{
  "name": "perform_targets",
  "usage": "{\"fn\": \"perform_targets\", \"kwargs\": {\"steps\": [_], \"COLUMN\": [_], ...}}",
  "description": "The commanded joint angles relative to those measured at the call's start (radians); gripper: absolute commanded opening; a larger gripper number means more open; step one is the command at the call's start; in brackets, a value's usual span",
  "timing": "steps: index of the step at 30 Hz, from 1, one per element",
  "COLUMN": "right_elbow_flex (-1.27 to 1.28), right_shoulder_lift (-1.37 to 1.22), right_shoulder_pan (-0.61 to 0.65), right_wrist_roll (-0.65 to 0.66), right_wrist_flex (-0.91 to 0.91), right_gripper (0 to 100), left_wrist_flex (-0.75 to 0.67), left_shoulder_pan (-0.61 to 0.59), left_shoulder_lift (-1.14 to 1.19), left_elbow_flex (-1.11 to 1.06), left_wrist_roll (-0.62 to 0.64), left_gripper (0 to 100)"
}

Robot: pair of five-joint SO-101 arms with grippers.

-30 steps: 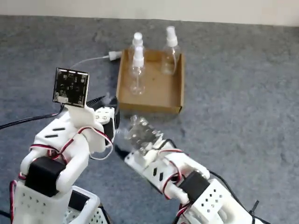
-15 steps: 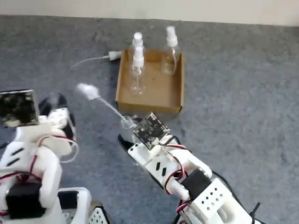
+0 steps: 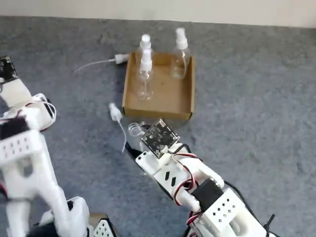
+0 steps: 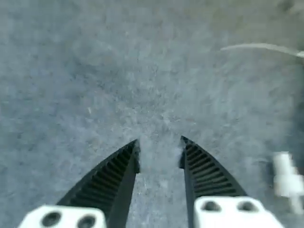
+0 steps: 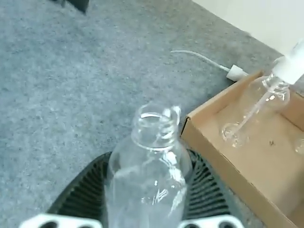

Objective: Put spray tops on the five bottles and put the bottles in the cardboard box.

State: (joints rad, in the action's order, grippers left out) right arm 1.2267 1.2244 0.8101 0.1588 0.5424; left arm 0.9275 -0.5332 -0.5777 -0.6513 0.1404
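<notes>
My right gripper [image 5: 148, 183] is shut on a clear bottle [image 5: 148, 166] with a bare, uncapped neck [image 3: 134, 129], held upright just in front of the cardboard box [image 3: 159, 107]. A loose spray top [image 3: 115, 112] lies on the carpet beside that bottle, its tube trailing toward me. A second loose spray top [image 3: 121, 59] lies by the box's far left corner [image 5: 235, 72]. Two capped bottles [image 3: 145, 69] stand at the box's far end, and a third stands nearer, in the left part of the box. My left gripper [image 4: 159, 142] hangs open over bare carpet, and its arm [image 3: 22, 148] is at the far left.
Grey carpet covers the table. The near right part of the box floor [image 3: 163, 101] is bare cardboard. Open carpet lies right of the box. The right arm's body [image 3: 197, 192] fills the near centre.
The left arm has swung away from the bottle to the far left. The spray top it carried has dropped onto the carpet beside the bottle. The right gripper still holds the bottle.
</notes>
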Motion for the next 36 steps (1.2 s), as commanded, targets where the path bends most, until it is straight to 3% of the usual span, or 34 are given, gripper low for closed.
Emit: {"fn": "perform_targets", "kwargs": {"steps": [1, 5, 12, 18, 22, 27, 36], "right_elbow_flex": [-0.013, -0.048, -0.216, -0.257, -0.257, -0.257, -0.257], "right_shoulder_lift": [0.025, 0.025, 0.018, 0.018, 0.018, 0.018, 0.018], "right_shoulder_pan": [-0.018, -0.035, -0.186, -0.189, -0.189, -0.189, -0.189], "right_wrist_roll": [-0.011, -0.008, -0.005, -0.005, -0.005, -0.005, -0.005], "right_wrist_flex": [0.028, 0.202, 0.447, 0.506, 0.507, 0.507, 0.503], "right_gripper": [0.4, 0.4, 0.4, 0.4, 0.4, 0.4, 0.4], "left_wrist_flex": [-0.101, -0.041, 0.123, 0.127, 0.127, 0.132, 0.137], "left_shoulder_pan": [0.010, 0.140, 0.364, 0.489, 0.512, 0.501, 0.507], "left_shoulder_lift": [0.226, 0.374, 0.512, 0.656, 0.799, 0.923, 0.938], "left_elbow_flex": [0.038, 0.160, 0.433, 0.565, 0.648, 0.708, 0.664], "left_wrist_roll": [-0.018, -0.044, 0.015, 0.072, 0.127, 0.166, 0.166], "left_gripper": [10, 10, 10, 10, 17, 17, 13]}}
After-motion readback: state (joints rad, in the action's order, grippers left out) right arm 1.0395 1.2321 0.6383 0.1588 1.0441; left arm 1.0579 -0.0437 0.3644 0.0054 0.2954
